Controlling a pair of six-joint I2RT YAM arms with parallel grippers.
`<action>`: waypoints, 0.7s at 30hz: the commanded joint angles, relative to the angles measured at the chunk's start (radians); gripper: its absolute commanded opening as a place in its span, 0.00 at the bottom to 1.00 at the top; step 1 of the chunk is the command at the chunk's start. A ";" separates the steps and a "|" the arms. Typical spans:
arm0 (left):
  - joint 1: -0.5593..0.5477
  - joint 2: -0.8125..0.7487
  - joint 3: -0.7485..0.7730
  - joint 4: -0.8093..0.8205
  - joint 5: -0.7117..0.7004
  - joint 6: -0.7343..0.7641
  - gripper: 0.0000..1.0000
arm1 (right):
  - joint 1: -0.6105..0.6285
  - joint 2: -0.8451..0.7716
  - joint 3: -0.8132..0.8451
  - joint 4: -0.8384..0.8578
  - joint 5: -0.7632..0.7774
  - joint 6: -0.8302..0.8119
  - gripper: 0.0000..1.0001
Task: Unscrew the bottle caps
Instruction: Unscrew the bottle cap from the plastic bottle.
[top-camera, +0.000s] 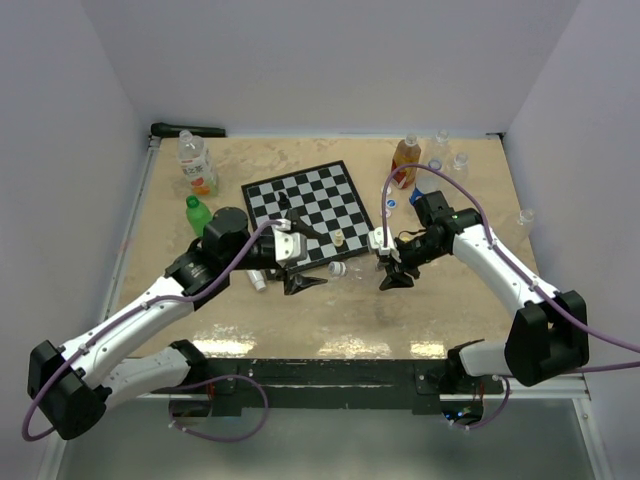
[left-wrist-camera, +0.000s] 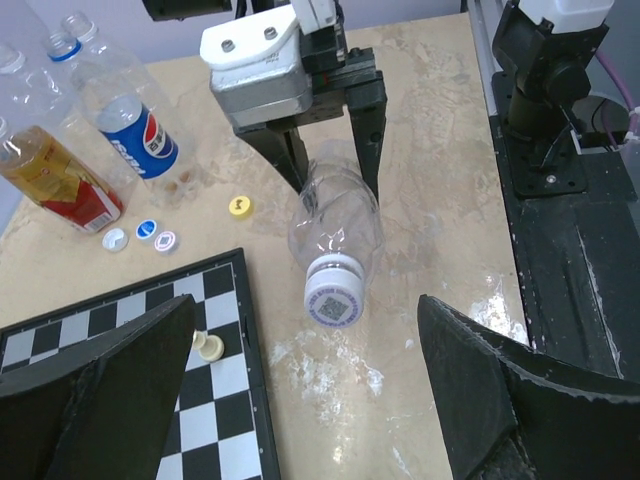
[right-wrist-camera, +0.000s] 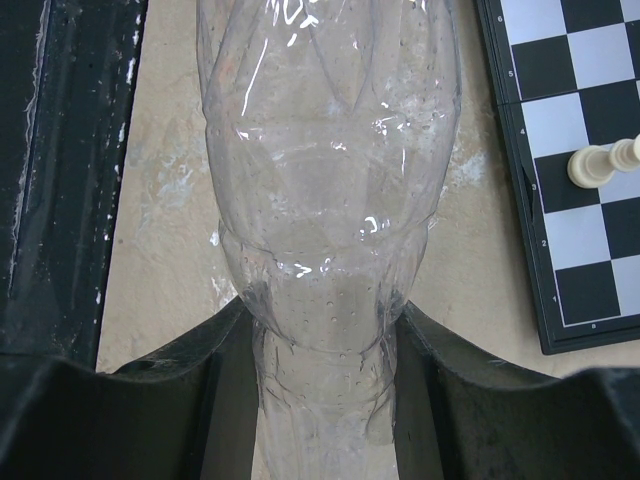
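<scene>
A clear bottle is held in the air on its side, over the table near its middle, just in front of the chessboard. My right gripper is shut on its body, and the plastic is squeezed in between the fingers. Its white cap is on and points toward my left gripper. The left gripper is open and empty, its fingers spread wide, a short way in front of the cap without touching it. In the top view the left gripper sits left of the cap.
A chessboard with a few pieces lies behind the bottle. Loose yellow, white and blue caps lie by a Pepsi bottle and an orange-labelled bottle. A green bottle and a labelled bottle stand back left.
</scene>
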 joint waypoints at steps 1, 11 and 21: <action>-0.026 0.002 -0.004 0.092 0.016 0.042 0.96 | 0.000 -0.001 0.009 -0.019 -0.011 -0.020 0.15; -0.046 0.007 -0.015 0.078 -0.012 0.144 0.96 | 0.001 0.004 0.010 -0.020 -0.010 -0.023 0.15; -0.051 0.017 -0.015 0.084 -0.020 0.166 0.96 | 0.001 0.004 0.010 -0.022 -0.010 -0.023 0.15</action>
